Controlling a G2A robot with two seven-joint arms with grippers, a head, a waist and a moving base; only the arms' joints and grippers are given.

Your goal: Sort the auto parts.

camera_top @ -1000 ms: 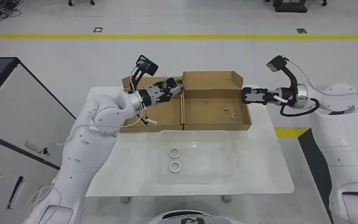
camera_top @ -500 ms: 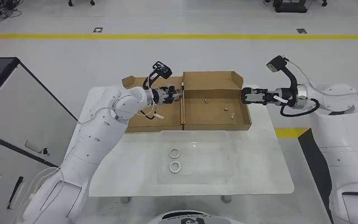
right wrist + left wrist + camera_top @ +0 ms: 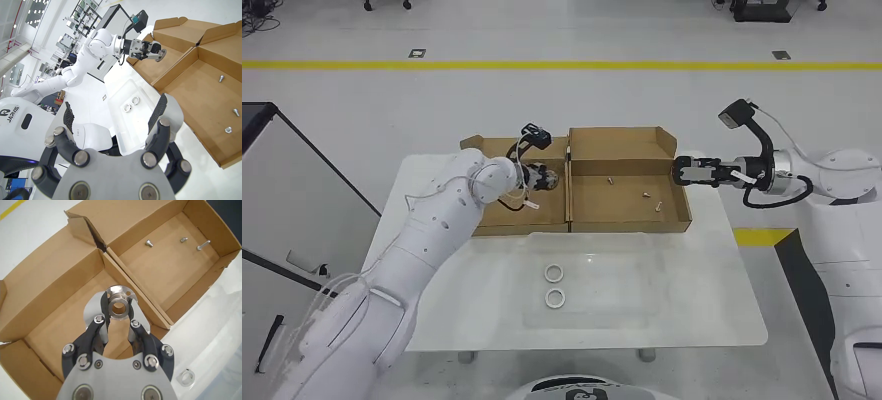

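1. My left gripper (image 3: 117, 308) is clamped on the flanged bushing (image 3: 115, 289), 1 finger on each side of its hub.
2. The bushing hangs over the left box (image 3: 47, 275), near the wall shared with the right box (image 3: 166, 279).
3. My right gripper (image 3: 115, 108) is spread apart and empty at the right box's outer end.
4. 3 small fasteners (image 3: 149, 242) lie in the right box.
5. 2 rings (image 3: 554, 272) lie in the tray (image 3: 662, 300).

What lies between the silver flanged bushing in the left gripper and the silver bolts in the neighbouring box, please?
The left wrist view shows the boxes' adjoining brown cardboard walls, then the right box's bare cardboard bottom, between the silver flanged bushing and silver bolts.
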